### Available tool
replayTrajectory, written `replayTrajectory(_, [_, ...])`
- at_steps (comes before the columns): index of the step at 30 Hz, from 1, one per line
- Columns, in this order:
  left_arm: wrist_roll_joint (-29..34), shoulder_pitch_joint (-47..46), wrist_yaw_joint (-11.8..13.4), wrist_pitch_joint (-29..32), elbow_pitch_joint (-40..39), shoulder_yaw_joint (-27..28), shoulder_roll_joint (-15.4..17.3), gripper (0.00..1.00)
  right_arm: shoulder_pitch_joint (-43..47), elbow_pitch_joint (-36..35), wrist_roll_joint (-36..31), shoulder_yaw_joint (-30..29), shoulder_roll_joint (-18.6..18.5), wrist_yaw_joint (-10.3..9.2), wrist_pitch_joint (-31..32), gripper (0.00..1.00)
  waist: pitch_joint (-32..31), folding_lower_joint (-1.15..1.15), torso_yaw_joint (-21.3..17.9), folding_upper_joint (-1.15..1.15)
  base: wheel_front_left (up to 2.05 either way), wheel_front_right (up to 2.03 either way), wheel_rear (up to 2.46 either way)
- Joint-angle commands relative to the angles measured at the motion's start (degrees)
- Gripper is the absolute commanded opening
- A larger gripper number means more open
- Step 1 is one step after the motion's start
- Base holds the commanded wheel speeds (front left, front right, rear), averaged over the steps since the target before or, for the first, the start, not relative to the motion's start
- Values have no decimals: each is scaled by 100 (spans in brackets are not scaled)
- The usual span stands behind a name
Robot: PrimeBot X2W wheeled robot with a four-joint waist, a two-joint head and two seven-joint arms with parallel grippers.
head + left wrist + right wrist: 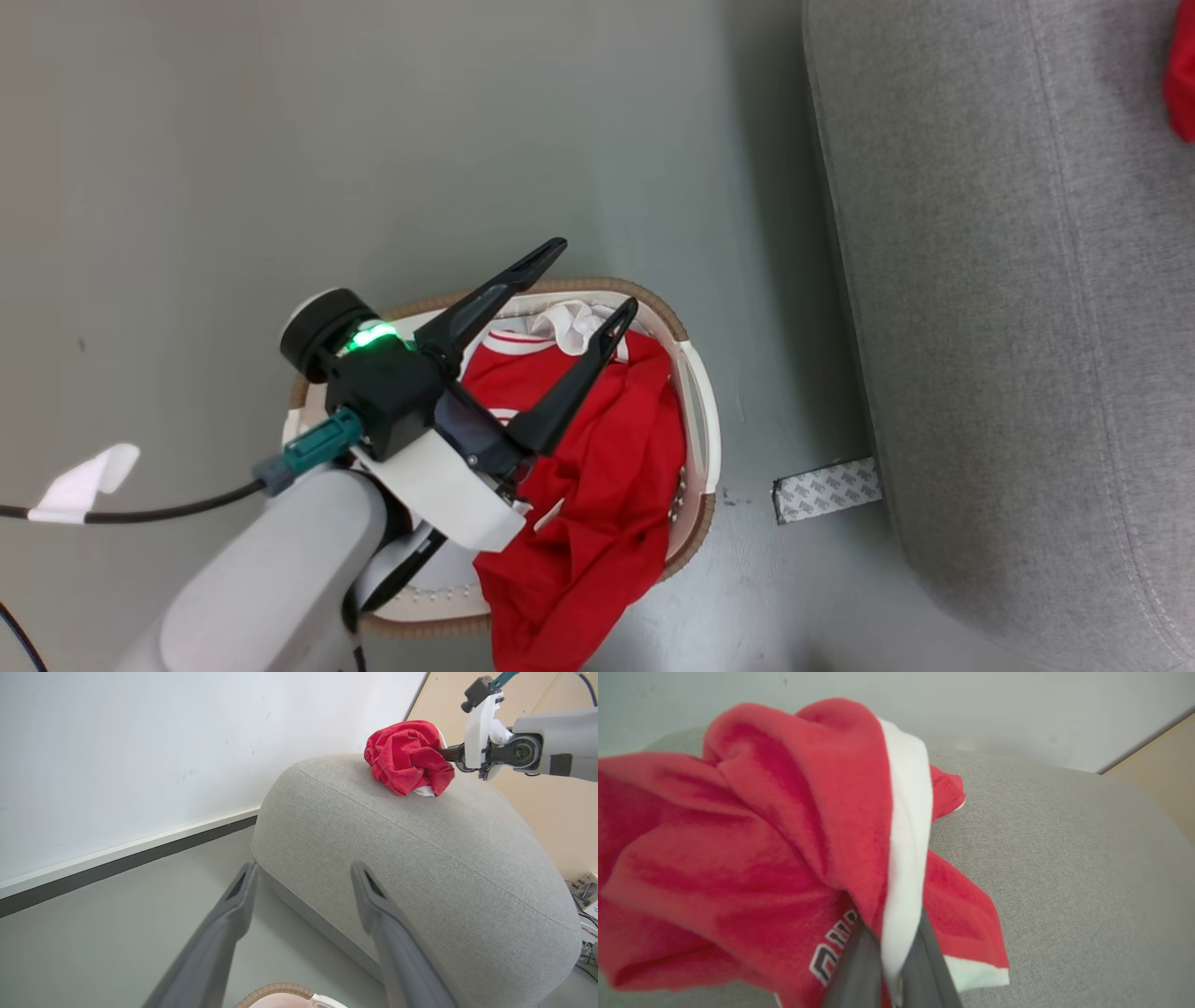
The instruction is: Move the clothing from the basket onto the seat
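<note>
Head view: left gripper (597, 275), 2 dark fingers spread wide, hovers over the oval cream-white perforated plastic basket (702, 411). 1 bright red garment (597, 467) spills over its rim, the hem cut off by the frame's bottom edge. Open grey floor (373, 140) lies beyond; the large light grey woven sofa (1008, 327) stands near. Left wrist view: right gripper (447, 753), fingers pressed together, pinches another bunched red garment (406, 758), white-trimmed, touching the sofa top; its fingertips are hidden in cloth.

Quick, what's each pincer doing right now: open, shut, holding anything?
Left pincer: open, empty, above the basket.
Right pincer: shut on a red garment.
</note>
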Motion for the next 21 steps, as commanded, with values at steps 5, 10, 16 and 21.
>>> replayTrajectory(5, [-87, 102, 29, -79, 187, -4, -29, 100, 85, 148, 155, 270, -38, -14, 34, 100, -308, -1, -66, 0, 0, 0, 0])
replayTrajectory(10, [-154, 270, 85, -166, 319, -20, -145, 100, 351, -15, 495, 853, -254, -14, 101, 100, -879, -1, -31, 0, 0, 0, 0])
replayTrajectory(16, [-363, 578, 243, -256, 520, 176, -225, 100, 664, -647, 889, 1524, -693, -14, 79, 100, -1672, -1, 36, 0, 0, 0, 0])
replayTrajectory(21, [-492, 884, 404, -300, 691, 448, -350, 100, 882, -1442, 1273, 1890, -874, -14, -179, 100, -2386, -1, 180, 0, 0, 0, 0])
